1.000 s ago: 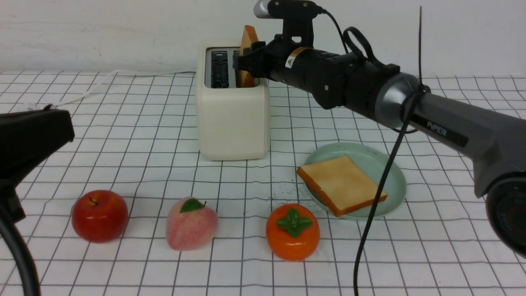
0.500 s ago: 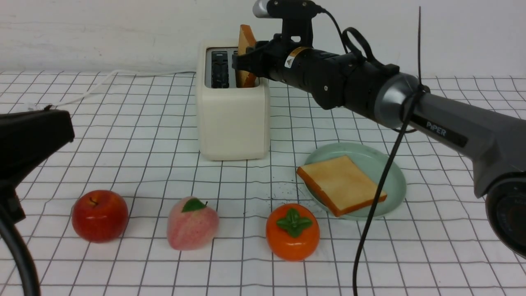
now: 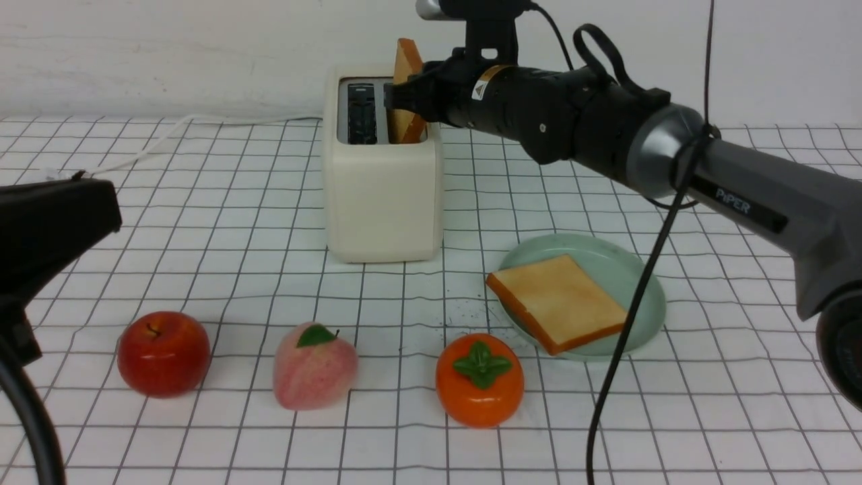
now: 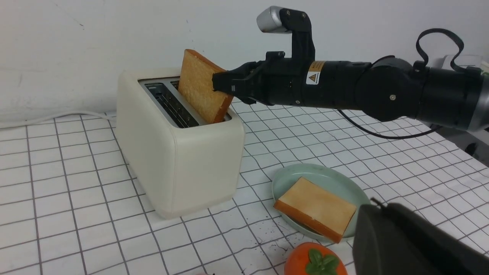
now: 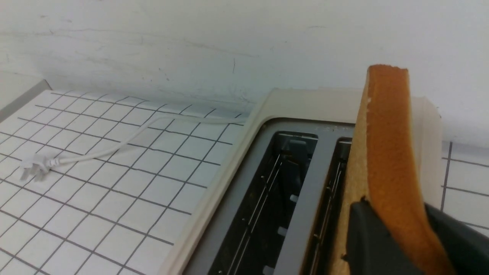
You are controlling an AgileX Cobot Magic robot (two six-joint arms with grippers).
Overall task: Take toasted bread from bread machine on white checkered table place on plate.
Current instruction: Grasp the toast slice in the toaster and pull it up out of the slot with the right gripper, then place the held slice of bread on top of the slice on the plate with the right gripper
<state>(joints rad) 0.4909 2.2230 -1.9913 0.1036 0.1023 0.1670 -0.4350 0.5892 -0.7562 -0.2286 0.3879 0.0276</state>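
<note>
Tan toast slice [image 4: 200, 86], 1 of 2, in toaster [image 3: 382, 202] | our right gripper [image 4: 225, 82] clamped on it, likely for lifting | our left: closed | toaster's right: plate [image 3: 646, 296], slice 2 [image 3: 559, 303]

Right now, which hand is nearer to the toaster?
The right. The right hand is at the toaster, its fingers on either side of the bread slice standing in one slot; the left hand hangs back, away from it.

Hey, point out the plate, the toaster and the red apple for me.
plate [image 3: 646, 306]: front view, on its bare right side
toaster [image 3: 384, 209]: front view, on its near wall
red apple [image 3: 165, 357]: front view, on its middle
</note>
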